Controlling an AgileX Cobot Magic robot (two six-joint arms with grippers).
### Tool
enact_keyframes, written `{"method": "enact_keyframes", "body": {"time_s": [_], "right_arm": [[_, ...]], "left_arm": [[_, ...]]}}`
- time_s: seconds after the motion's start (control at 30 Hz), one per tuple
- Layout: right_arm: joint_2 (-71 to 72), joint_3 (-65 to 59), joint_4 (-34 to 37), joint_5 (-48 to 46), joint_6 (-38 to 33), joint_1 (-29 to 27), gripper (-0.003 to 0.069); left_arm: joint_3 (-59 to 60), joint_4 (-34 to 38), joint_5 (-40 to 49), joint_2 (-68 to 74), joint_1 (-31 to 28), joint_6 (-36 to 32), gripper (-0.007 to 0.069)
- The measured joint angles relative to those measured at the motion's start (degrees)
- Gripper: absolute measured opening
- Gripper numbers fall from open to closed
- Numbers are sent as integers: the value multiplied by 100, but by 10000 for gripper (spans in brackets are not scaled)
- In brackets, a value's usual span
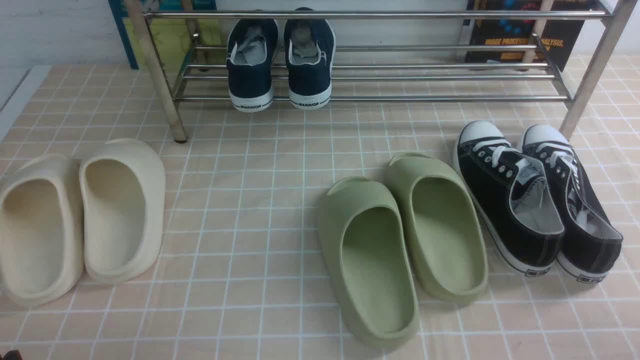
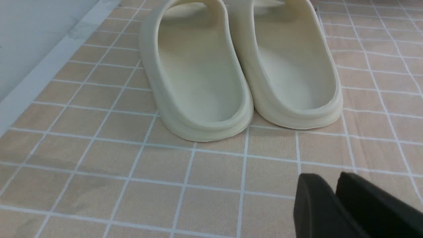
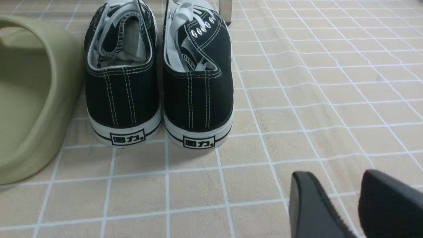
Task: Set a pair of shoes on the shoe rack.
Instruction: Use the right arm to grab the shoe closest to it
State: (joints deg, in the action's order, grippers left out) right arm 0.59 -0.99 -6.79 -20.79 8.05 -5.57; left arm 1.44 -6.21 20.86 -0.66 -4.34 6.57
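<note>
The pair of black canvas sneakers stands side by side on the tiled floor at the right, one (image 1: 505, 200) beside the other (image 1: 580, 200), white toe caps pointing at the shoe rack (image 1: 375, 98). In the right wrist view their heels (image 3: 122, 89) (image 3: 198, 92) face the camera. My right gripper (image 3: 335, 178) is open and empty, low over the floor behind the sneakers and off to one side. My left gripper (image 2: 330, 180) is partly open and empty, low over the floor behind the cream slippers. Neither gripper shows in the front view.
Navy "WARRIOR" sneakers (image 1: 280, 60) sit on the rack's lower shelf at its left part. Olive green slippers (image 1: 400, 240) lie just left of the black sneakers, one touching in the right wrist view (image 3: 33, 99). Cream slippers (image 1: 80, 215) (image 2: 244, 66) lie at far left. The rack's right post (image 1: 592, 75) stands just beyond the black sneakers.
</note>
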Motion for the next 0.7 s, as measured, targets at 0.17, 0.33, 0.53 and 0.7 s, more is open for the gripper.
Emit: {"method": "enact_keyframes", "body": {"time_s": [0.17, 0.33, 0.53, 0.7], "right_arm": [[0, 0, 0, 0, 0, 0, 240], [0, 0, 0, 0, 0, 0, 240], [0, 0, 0, 0, 0, 0, 240], [0, 0, 0, 0, 0, 0, 240]], "left_arm": [[0, -7, 0, 0, 0, 0, 146], [0, -14, 0, 0, 0, 0, 148], [0, -19, 0, 0, 0, 0, 148], [0, -28, 0, 0, 0, 0, 149]]}}
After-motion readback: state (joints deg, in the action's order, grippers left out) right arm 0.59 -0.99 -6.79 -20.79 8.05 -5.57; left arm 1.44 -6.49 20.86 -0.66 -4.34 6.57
